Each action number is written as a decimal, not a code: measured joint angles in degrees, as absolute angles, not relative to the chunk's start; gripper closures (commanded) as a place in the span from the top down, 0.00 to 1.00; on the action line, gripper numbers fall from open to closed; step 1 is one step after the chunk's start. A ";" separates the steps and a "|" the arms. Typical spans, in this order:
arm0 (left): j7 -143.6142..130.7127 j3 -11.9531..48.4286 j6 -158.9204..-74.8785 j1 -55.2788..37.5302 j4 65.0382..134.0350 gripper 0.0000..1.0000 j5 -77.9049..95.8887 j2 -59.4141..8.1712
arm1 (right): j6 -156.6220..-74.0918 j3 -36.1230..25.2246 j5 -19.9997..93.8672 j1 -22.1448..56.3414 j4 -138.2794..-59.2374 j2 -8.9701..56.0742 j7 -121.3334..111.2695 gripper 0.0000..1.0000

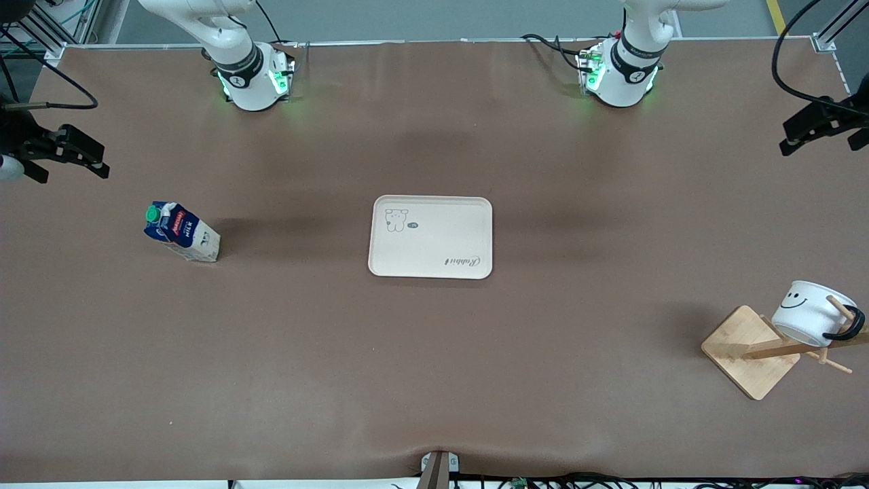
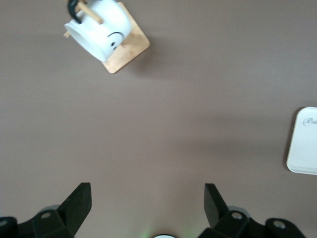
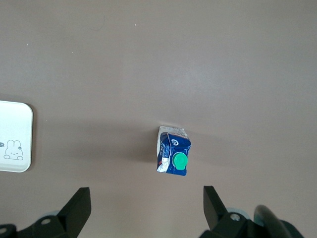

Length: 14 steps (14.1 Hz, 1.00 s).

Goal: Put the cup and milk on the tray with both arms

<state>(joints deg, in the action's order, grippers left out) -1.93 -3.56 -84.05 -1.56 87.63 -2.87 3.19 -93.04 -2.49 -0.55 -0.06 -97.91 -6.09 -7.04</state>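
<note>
The milk [image 1: 182,232] is a blue and white carton with a green cap, standing on the table toward the right arm's end; it shows again as the milk [image 3: 172,151]. The white smiley cup [image 1: 811,312] hangs by its black handle on a peg of a wooden rack toward the left arm's end, also seen as the cup [image 2: 99,29]. The cream tray [image 1: 430,236] lies bare at mid-table. My right gripper [image 1: 95,159] hangs open and empty over bare table near the milk, the right gripper [image 3: 147,201] with jaws wide. My left gripper [image 1: 791,138] hovers open and empty over bare table, as the left gripper [image 2: 147,198] shows.
The rack's square wooden base [image 1: 750,350] stands near the table's corner at the left arm's end, its post and pegs leaning out toward that edge. Brown table surface [image 1: 434,367] stretches between the tray, the carton and the rack.
</note>
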 measured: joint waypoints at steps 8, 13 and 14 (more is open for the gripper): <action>-1.17 -3.67 -98.62 3.89 95.70 1.00 -2.87 2.49 | -93.03 -2.50 -0.55 -0.06 -97.89 -6.05 -7.04 1.00; 2.30 -3.75 -107.12 9.38 100.29 1.00 2.01 2.60 | -93.01 -2.51 -0.55 -0.06 -97.86 -6.02 -7.04 1.00; 4.81 -3.81 -109.48 11.38 101.72 1.00 4.79 2.63 | -92.95 -2.52 -0.55 -0.07 -97.86 -5.98 -7.04 1.00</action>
<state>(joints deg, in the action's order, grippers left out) 4.81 -3.81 -109.48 11.38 101.72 4.79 2.63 -92.95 -2.52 -0.55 -0.07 -97.86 -5.98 -7.04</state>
